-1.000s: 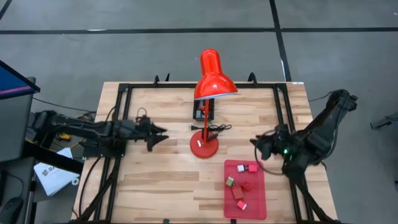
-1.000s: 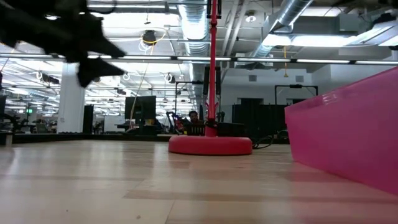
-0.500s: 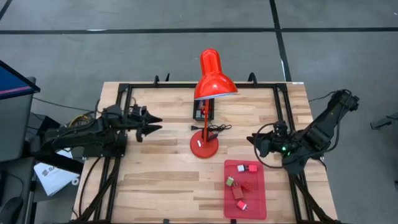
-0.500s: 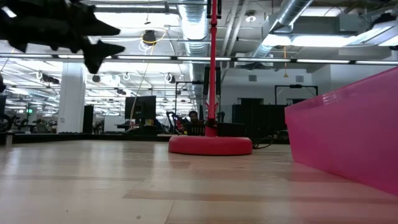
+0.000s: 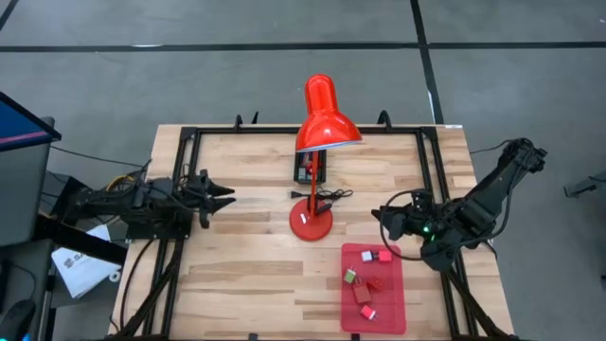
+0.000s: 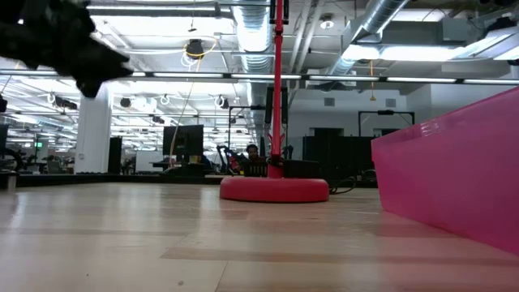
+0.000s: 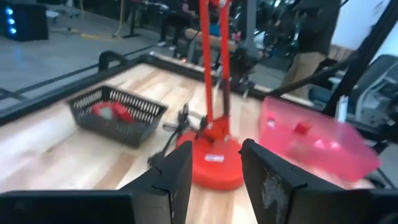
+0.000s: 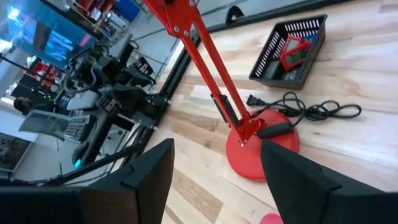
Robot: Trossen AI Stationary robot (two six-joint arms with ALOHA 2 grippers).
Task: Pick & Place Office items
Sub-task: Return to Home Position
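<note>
Red, white and green block-shaped office items (image 5: pixel 363 294) lie gathered in the flat red plastic tray (image 5: pixel 390 308) at five o'clock on the pale wooden table (image 5: pixel 246 275). The left hand (image 5: pixel 224 196) at nine o'clock and the right hand (image 5: pixel 383 220) at three hang spread and empty, both still moving.

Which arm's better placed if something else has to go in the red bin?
Right, likely. The right hand hovers open close to the red bin; the left hand is over the table far left, the lamp between them.
</note>
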